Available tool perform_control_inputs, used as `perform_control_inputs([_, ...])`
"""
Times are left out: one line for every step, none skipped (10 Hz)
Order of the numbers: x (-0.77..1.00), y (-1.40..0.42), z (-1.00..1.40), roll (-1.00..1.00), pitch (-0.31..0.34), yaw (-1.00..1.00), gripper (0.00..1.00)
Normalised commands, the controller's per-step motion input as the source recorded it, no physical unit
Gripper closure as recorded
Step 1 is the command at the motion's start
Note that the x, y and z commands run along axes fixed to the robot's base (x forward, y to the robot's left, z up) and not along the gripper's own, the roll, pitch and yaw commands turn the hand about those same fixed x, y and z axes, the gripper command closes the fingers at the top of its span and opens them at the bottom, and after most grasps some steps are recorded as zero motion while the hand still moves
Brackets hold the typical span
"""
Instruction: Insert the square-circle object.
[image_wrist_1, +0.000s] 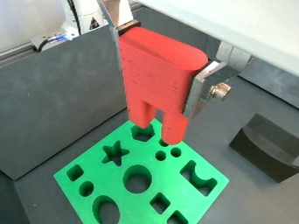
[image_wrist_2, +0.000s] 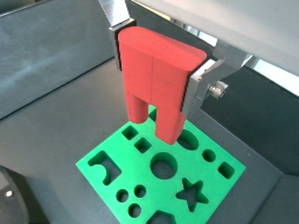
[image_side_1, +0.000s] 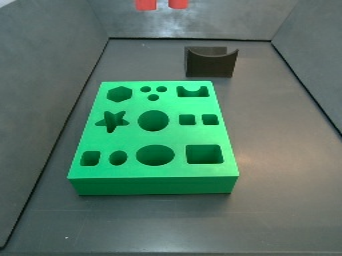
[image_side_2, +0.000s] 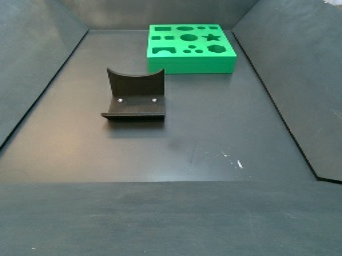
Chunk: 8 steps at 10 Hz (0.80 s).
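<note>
The square-circle object (image_wrist_1: 156, 74), a red two-pronged piece, is hanging upright in the gripper (image_wrist_2: 162, 68), its fingers clamping it, prongs pointing down at the green board (image_wrist_2: 126, 188) just below

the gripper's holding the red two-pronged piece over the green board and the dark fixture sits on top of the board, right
Not quite: the fixture stands on the floor, apart from the green board, as both side views show. The rest holds: the gripper holds the red two-pronged piece over the board.
</note>
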Motion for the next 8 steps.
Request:
perform_control_inputs([-0.07,-0.54,-0.89,-0.07,-0.126,-0.32,1.00])
perform_control_inputs([-0.08,-0.55,-0.89,-0.09,-0.100,-0.31,1.00])
perform_control_inputs([-0.09,-0.56,-0.87,-0.10,-0.090,-0.34,1.00])
perform_control_inputs([-0.11,-0.47,-0.83,-0.11,-0.094,-0.26,1.00])
perform_control_inputs([-0.21,-0.53,-1.00,0.00,-0.123,-0.14,1.00])
perform_control_inputs([-0.22,-0.47,-1.00,0.01,-0.124,-0.21,1.00])
perform_control_inputs([-0.27,-0.40,-0.93,0.11,-0.116,-0.13,1.00])
perform_control_inputs([-0.29,-0.42,-0.80,0.26,-0.067,-0.04,1.00])
